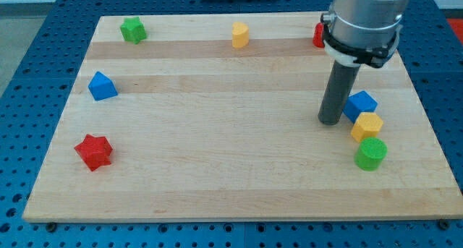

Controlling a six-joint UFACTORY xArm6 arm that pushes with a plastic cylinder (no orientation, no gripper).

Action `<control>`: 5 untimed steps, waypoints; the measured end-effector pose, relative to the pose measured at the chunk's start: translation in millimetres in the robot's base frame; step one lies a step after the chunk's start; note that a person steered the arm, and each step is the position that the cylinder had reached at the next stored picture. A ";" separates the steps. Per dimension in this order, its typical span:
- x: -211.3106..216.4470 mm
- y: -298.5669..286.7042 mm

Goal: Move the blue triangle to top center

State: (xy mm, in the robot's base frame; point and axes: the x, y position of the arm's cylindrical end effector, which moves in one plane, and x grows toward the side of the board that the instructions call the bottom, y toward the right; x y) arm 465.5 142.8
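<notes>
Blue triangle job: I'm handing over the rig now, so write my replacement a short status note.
My tip rests on the board at the view's right, just left of the blue cube, far from the target.
The blue triangle sits near the left edge, untouched.
The yellow block occupies top center.
Done: nothing yet.
Left: cross to the triangle and push it to top center.

The desk (217, 168) is pale, smooth wood with lengthwise grain bands, lying on a blue perforated base (29, 74), while the blue triangle (102, 86) and red star (94, 152) look like matt plastic and the rod (338, 89) a dull dark grey.
</notes>
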 end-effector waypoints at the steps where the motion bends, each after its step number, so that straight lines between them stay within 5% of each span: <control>1: -10.7 1.1; 4: -26.0 20.7; 5: -1.6 7.6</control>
State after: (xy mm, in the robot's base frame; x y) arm 464.0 150.3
